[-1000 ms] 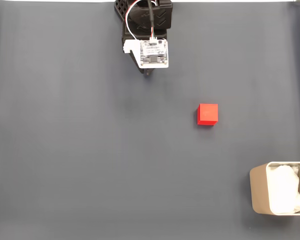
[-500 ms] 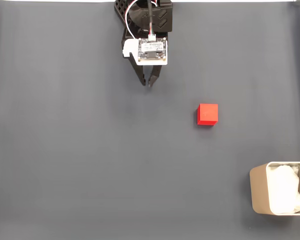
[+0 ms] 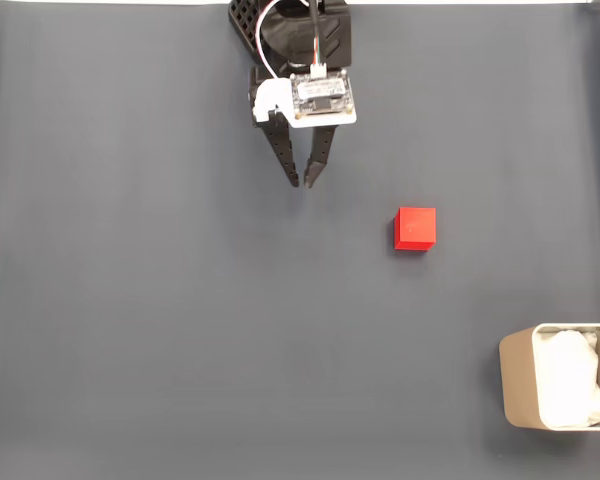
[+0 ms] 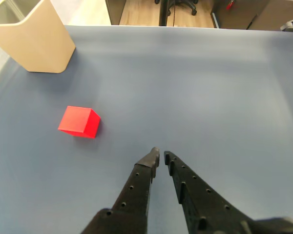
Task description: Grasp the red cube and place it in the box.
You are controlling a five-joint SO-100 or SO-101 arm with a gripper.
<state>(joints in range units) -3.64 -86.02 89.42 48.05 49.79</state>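
Gripper (image 3: 302, 184) nearly closed, tips almost touching, holding nothing. Red cube (image 3: 415, 228) sits on the mat, well apart from the box (image 3: 517, 385) (box near the corner). Likely light, rigid, matte; pinch opposite flat faces.

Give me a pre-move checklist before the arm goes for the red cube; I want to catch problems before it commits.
1. Cube free to grasp: ok. The red cube sits alone on the grey mat, nothing touching it.
2. Gripper empty: ok. The gripper holds nothing.
3. Jaws wide enough for the cube: not ok. In the wrist view the fingertips stand nearly together, a gap narrower than the cube.
4. Gripper lined up with the cube: not ok. The cube lies off to the left in the wrist view, to the right and lower in the fixed view.
5. Box ready: ok. The box stands apart from the cube, open on top, with white lining inside.
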